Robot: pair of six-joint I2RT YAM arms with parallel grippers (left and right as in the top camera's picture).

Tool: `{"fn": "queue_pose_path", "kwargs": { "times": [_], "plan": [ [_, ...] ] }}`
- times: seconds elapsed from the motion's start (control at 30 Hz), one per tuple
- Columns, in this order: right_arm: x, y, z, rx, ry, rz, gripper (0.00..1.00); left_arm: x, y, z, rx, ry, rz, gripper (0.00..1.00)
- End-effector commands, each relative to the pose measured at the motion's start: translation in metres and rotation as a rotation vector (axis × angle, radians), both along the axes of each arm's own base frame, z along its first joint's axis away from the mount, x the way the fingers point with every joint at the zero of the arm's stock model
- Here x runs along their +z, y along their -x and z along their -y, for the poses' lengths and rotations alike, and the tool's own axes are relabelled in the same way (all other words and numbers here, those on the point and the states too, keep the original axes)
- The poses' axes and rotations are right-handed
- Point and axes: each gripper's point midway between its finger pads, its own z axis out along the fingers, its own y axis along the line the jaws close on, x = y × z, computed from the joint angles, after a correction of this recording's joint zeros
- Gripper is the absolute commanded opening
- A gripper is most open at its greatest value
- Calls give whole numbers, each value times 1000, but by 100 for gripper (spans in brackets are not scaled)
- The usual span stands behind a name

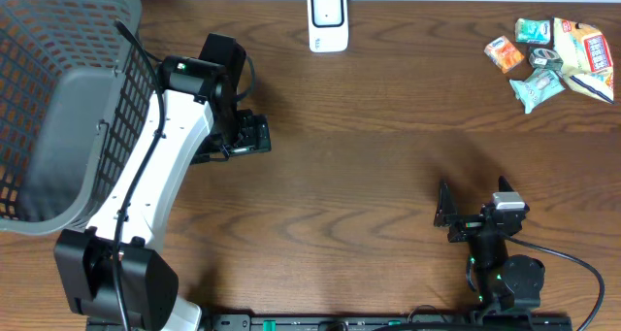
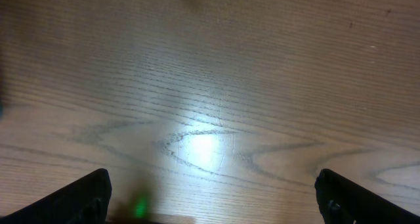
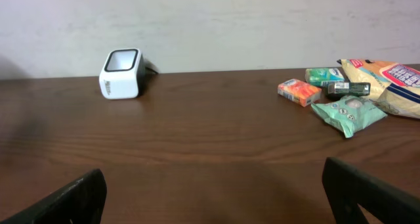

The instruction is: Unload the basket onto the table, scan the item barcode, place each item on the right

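The white barcode scanner (image 1: 328,18) stands at the table's far edge, also seen at the back left in the right wrist view (image 3: 121,73). The items lie in a loose pile at the far right: an orange pack (image 1: 504,54) (image 3: 299,91), a green pack (image 1: 533,30), a teal pouch (image 1: 536,88) (image 3: 348,112) and a yellow snack bag (image 1: 585,48) (image 3: 390,83). My left gripper (image 1: 250,135) (image 2: 213,198) hangs open over bare wood left of centre. My right gripper (image 1: 473,207) (image 3: 213,198) rests open near the front right, far from the items. Neither holds anything.
A grey mesh basket (image 1: 58,98) fills the left end of the table, right beside the left arm. A small dark bar (image 3: 348,88) lies among the items. A pale wall runs behind the table's far edge.
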Motion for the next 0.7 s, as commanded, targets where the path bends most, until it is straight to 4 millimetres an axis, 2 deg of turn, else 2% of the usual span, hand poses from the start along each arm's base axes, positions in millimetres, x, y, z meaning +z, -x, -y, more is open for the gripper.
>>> {"fn": "queue_pose_path", "kwargs": {
  "times": [0.0,0.37,0.5,0.67],
  "plan": [
    [0,0,-1,5,11,5,99,2,-1,-1,-4,-2,1,98],
    [0,0,-1,5,11,5,99,0,-1,-1,-4,-3,-3,98],
    [0,0,-1,5,11,5,99,0,-4,-11,-35,-63,13,98],
    [0,0,-1,5,11,5,99,0,-3,-11,-35,-64,11,98]
  ]
}}
